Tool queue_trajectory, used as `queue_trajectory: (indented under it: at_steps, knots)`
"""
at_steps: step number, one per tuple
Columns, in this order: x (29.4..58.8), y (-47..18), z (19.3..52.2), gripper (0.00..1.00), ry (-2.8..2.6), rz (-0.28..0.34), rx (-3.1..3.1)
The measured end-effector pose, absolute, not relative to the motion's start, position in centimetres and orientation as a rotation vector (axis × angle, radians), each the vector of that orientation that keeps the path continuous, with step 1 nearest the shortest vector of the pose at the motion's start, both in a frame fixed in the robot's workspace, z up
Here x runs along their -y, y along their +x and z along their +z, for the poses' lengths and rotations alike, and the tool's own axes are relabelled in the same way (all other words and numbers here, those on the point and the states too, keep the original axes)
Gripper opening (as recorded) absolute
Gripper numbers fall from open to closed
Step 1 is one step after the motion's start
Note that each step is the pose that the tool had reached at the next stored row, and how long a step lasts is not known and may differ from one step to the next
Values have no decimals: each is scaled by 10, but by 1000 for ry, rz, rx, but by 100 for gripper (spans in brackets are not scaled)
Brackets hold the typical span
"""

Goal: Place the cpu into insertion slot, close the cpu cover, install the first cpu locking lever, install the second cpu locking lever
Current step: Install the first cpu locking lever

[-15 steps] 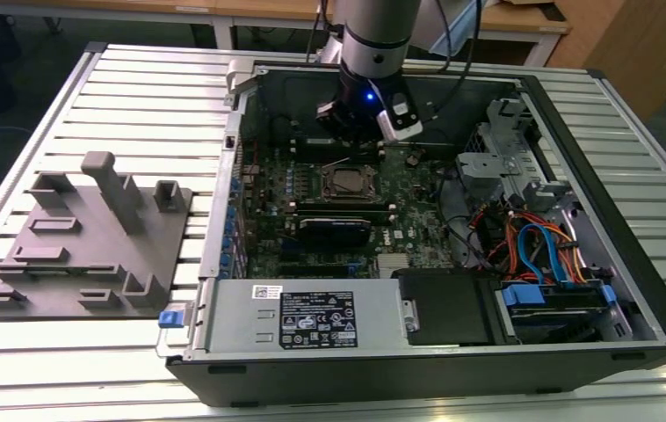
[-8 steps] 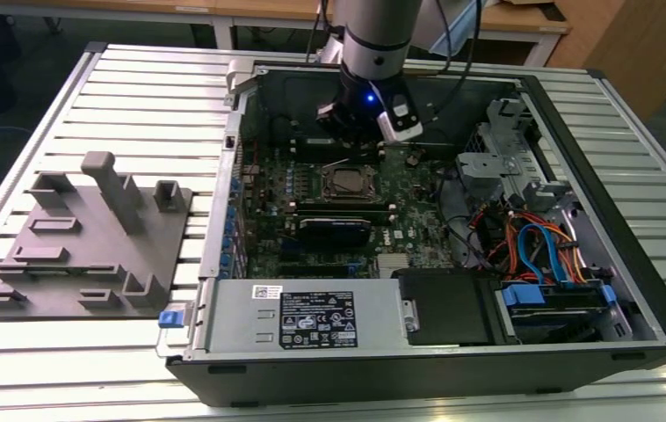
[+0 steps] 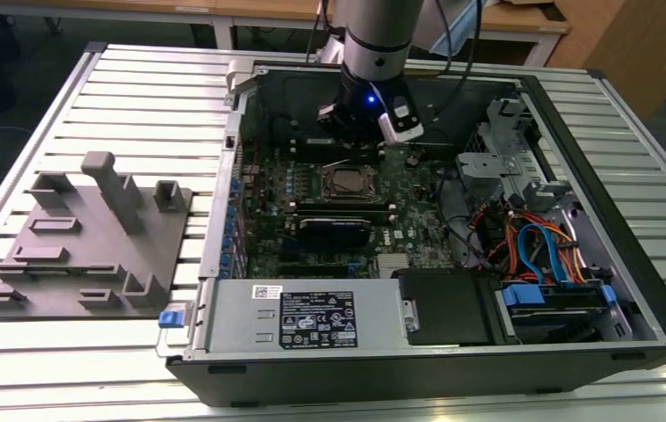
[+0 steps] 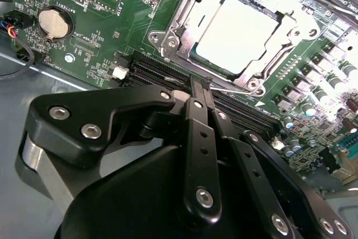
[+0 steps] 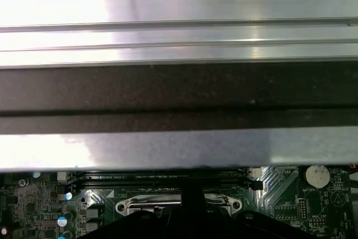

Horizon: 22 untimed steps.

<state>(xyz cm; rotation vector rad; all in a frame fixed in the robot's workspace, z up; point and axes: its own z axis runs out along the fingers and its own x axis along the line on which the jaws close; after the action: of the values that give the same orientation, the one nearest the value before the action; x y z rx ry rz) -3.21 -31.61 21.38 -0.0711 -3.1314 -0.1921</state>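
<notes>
Well, the cpu [image 4: 238, 34] sits flat in the slot [image 3: 351, 182], its pale silver top square and glaring. The cover [image 4: 174, 23] lies down around it as a bright metal frame. My claw [image 4: 200, 86] is pinched together with nothing between the tips. They hang right at the cover's edge by the black memory slots [image 4: 151, 71]; whether they touch it I cannot tell. The second wrist view shows the cpu's whole top, while the first wrist view gives a strip of the frame below the case wall [image 5: 179, 93]. In the exterior view my arm [image 3: 374, 44] stands upright over the open case [image 3: 614, 264], claw just beyond the slot.
</notes>
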Motion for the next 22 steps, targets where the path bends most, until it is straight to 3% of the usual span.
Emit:
queue_trajectory:
  at_steps: [22]
  knots:
    - [316, -30, 210, 11, -73, -221, 3129]
